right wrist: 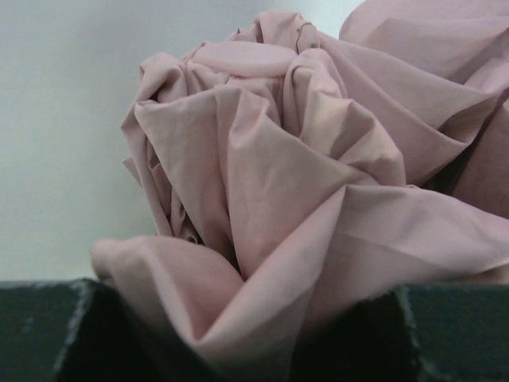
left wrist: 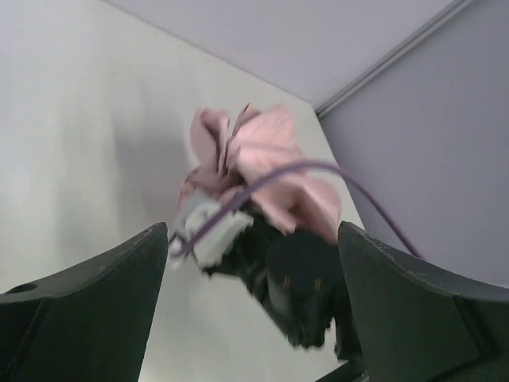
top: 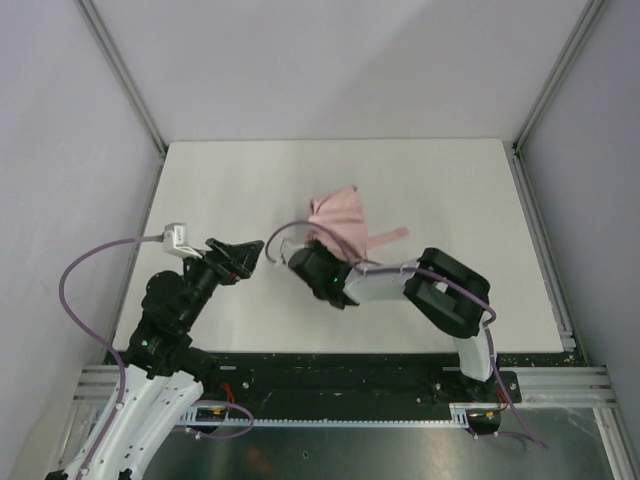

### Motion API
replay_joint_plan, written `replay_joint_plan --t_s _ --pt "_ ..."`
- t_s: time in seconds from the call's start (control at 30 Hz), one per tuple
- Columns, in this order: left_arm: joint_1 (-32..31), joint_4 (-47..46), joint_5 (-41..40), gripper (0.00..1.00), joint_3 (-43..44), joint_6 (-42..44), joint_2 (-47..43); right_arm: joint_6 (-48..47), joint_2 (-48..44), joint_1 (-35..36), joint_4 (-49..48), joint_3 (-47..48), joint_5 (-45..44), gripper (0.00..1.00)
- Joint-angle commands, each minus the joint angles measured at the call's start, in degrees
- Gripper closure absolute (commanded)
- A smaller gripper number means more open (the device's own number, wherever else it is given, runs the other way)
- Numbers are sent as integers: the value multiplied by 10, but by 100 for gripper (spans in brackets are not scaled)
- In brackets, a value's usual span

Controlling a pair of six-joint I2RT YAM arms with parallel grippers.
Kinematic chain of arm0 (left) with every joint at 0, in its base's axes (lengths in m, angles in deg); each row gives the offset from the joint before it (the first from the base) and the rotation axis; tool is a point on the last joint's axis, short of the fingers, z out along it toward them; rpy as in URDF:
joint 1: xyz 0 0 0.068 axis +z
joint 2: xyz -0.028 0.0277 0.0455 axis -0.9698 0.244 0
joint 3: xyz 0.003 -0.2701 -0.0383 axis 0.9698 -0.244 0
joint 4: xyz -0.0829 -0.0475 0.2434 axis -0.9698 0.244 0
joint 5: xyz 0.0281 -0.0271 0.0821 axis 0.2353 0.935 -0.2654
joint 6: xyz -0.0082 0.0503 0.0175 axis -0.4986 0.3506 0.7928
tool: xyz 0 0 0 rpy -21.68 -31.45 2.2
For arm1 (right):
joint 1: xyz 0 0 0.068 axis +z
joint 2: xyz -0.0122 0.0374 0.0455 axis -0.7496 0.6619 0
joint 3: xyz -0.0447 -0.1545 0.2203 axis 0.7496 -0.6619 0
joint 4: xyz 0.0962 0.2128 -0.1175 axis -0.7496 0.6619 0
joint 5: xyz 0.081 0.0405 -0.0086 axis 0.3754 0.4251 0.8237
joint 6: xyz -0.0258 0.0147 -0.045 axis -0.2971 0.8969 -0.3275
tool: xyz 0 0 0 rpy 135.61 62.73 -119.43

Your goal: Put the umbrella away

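Looks like a robot lab test cell, not a home: bare white table boxed in by plain grey panels on aluminium framing, metal mounting rail behind the arm bases, purple cables trailing back from the pincers. Probably purpose-built for recording.

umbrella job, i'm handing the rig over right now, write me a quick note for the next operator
Left gripper: open, empty, off the umbrella's left side and aimed at it.
Right gripper: at the umbrella, with bunched pink fabric between its fingers; a firm grip cannot be confirmed.
Umbrella: collapsed into a crumpled bundle mid-table, pink strap trailing to the right.
Done: canopy is down.
Left: gather and tidy the loose fabric, then put it away.
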Motion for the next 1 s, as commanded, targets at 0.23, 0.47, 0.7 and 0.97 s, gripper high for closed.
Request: replay_joint_plan --t_s 0.23,0.47,0.7,0.97 --pt "-2 47 -50 10 -13 -45 29 367 -30 65 129 -77 301 100" --pt "5 85 -55 10 -28 -123 73 420 0 -19 112 -134 646 100" --pt "7 85 3 2 -75 -259 122 406 44 -97 120 -137 790 100" --pt "23 -102 108 1 -184 -445 225 426 61 -117 64 -161 790 100"
